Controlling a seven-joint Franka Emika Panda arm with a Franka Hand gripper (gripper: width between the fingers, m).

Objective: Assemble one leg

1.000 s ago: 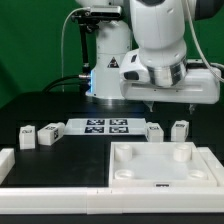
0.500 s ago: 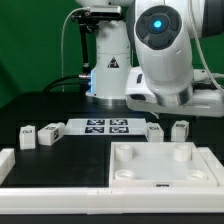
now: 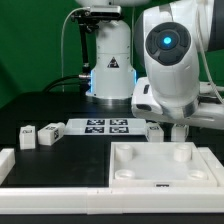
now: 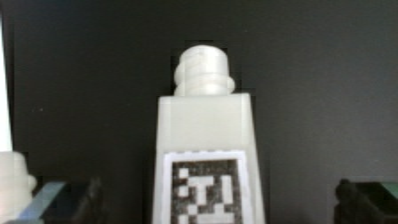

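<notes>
Here, showing an early stage, judging by the layout. Starting at the exterior view's left: passing an outer spare leg and a second spare leg, both lying loose on the bench, near each other and well apart from any socket. Crossing next the marker board, bearing tags only. Reaching then a third spare leg, just beside the arm, which is hanging low at the exterior view's right and hiding only the top edge of the targeted piece there. Ending at the square panel, nearest the camera, showing no leg in any of the four sockets in view.

Turning to the wrist view: framing the leg squarely, tag facing the camera and rounded peg end pointing away from the tag. Straddling it with the fingers spread wide, one at each side, apart from its faces and gripping nothing. Placing it, by both views, on the bench behind the panel, next to the third spare leg.

Reckoning progress as barely begun: nothing grasped, nothing lifted, nothing seated. Remaining, presumably: closing on the leg, raising it off the bench, carrying it to a panel socket and twisting it home.
</notes>
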